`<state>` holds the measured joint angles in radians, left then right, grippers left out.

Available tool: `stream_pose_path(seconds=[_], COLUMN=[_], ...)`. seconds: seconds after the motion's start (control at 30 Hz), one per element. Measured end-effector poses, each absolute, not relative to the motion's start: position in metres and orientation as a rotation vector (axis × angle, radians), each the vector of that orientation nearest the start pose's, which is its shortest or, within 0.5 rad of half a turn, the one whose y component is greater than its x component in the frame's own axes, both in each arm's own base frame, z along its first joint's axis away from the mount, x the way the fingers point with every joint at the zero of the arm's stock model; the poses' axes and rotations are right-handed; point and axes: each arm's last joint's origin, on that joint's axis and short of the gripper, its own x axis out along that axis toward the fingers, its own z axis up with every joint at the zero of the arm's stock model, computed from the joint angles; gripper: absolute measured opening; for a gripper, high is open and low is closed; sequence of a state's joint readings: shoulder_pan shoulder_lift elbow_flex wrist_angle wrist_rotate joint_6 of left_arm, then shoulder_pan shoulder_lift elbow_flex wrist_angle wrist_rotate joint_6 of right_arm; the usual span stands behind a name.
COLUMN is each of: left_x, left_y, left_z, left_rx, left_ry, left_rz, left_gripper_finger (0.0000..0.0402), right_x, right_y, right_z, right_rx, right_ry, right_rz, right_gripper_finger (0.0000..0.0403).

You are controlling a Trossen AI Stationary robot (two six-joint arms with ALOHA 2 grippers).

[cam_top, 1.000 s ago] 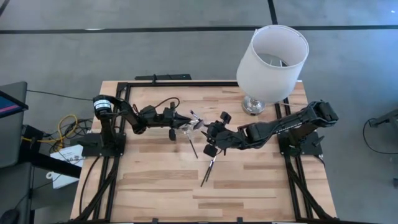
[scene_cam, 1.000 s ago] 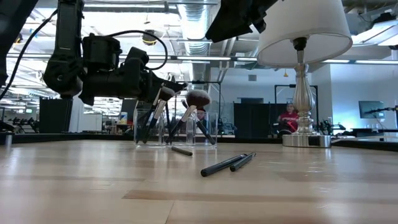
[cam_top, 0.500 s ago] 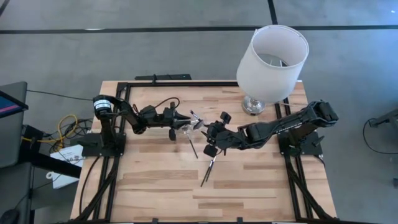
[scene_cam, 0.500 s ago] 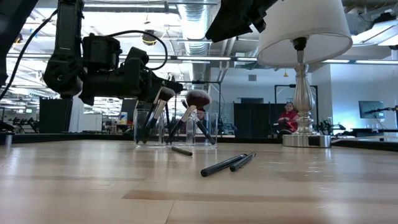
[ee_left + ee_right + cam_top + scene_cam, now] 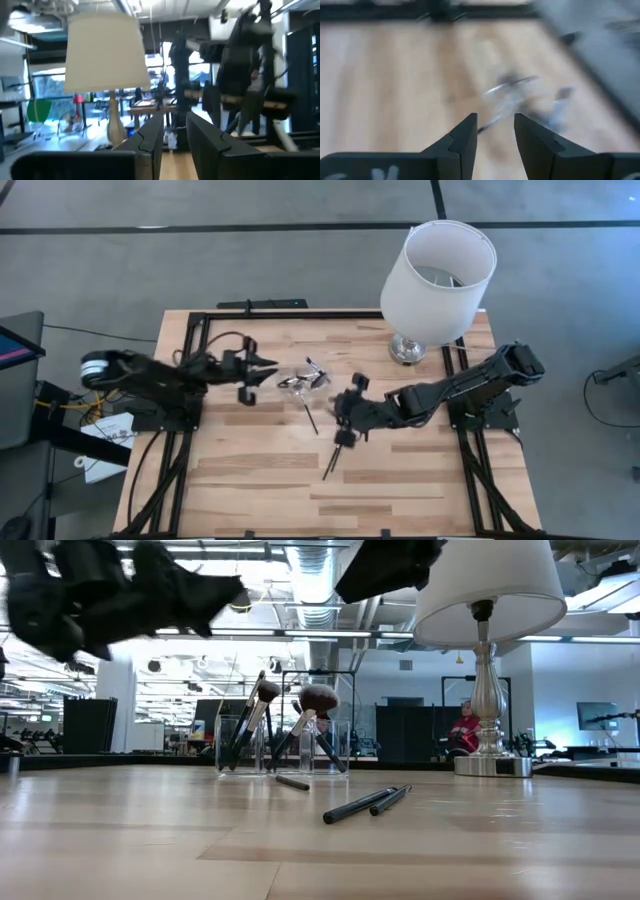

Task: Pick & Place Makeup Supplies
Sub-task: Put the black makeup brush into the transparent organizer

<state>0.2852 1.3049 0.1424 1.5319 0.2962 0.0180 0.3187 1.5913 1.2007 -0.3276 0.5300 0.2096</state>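
Observation:
A clear holder stands on the table with several makeup brushes leaning upright in it, bristle heads up. Two thin black brushes lie side by side on the wood, and a shorter one lies near the holder's base. My left gripper is open and empty, raised to the left of the holder. My right gripper is open and empty, hovering between the holder and the lying pair.
A white-shaded lamp on a metal base stands at the table's far right. Black frame rails run along the table's far edge and its sides. Bare wood lies toward the near edge. A person sits far behind the table.
My left gripper has pulled back from the holder toward the table's left edge and has risen. The brushes in the holder stay as they were. My right gripper has shifted a little toward the near edge, closer to the lying pair.

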Motion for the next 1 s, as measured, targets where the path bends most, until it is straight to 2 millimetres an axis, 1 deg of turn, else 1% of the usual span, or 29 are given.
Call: stream_pose_path(seconds=[0.1,0.17,0.23,0.3,0.37,0.47,0.53,0.6,0.63,0.73,0.77,0.83,0.9,1.0], left_x=[0.167,0.157,0.151,0.151,0.151,0.152,0.152,0.152,0.152,0.154,0.154,0.155,0.156,0.157], left_y=[0.037,0.033,0.03,0.03,0.03,0.03,0.03,0.03,0.03,0.031,0.031,0.031,0.031,0.032], left_z=[0.191,0.188,0.185,0.184,0.184,0.183,0.183,0.183,0.183,0.184,0.184,0.182,0.181,0.179], left_rx=[0.125,0.107,0.085,0.048,0.039,0.034,0.034,0.033,0.025,-0.016,-0.027,-0.041,-0.048,-0.056], left_ry=[-0.382,-0.385,-0.383,-0.365,-0.363,-0.355,-0.354,-0.352,-0.351,-0.347,-0.342,-0.326,-0.307,-0.29], left_rz=[-0.027,-0.04,-0.049,-0.059,-0.063,-0.063,-0.063,-0.062,-0.063,-0.067,-0.069,-0.07,-0.068,-0.068], left_gripper_finger=[0.008,0.0078,0.0077,0.0077,0.0077,0.0076,0.0076,0.0076,0.0076,0.0076,0.0076,0.0076,0.0076,0.0076], right_x=[0.331,0.332,0.331,0.33,0.33,0.334,0.343,0.351,0.358,0.376,0.382,0.39,0.4,0.415], right_y=[0.108,0.117,0.125,0.13,0.13,0.123,0.117,0.113,0.111,0.104,0.102,0.095,0.089,0.078], right_z=[0.268,0.272,0.275,0.276,0.276,0.276,0.268,0.25,0.24,0.199,0.186,0.161,0.145,0.126], right_rx=[-0.022,0.022,0.035,0.032,0.034,0.099,0.141,0.122,0.141,0.208,0.224,0.199,0.182,0.217], right_ry=[0.654,0.613,0.586,0.575,0.569,0.558,0.546,0.592,0.592,0.624,0.615,0.611,0.611,0.622], right_rz=[-0.065,0.018,0.064,0.077,0.071,0.019,-0.067,-0.142,-0.179,-0.33,-0.386,-0.5,-0.564,-0.616], right_gripper_finger=[0.0121,0.0121,0.0122,0.0126,0.0134,0.0157,0.0176,0.0195,0.0203,0.0217,0.0218,0.0215,0.0208,0.0197])
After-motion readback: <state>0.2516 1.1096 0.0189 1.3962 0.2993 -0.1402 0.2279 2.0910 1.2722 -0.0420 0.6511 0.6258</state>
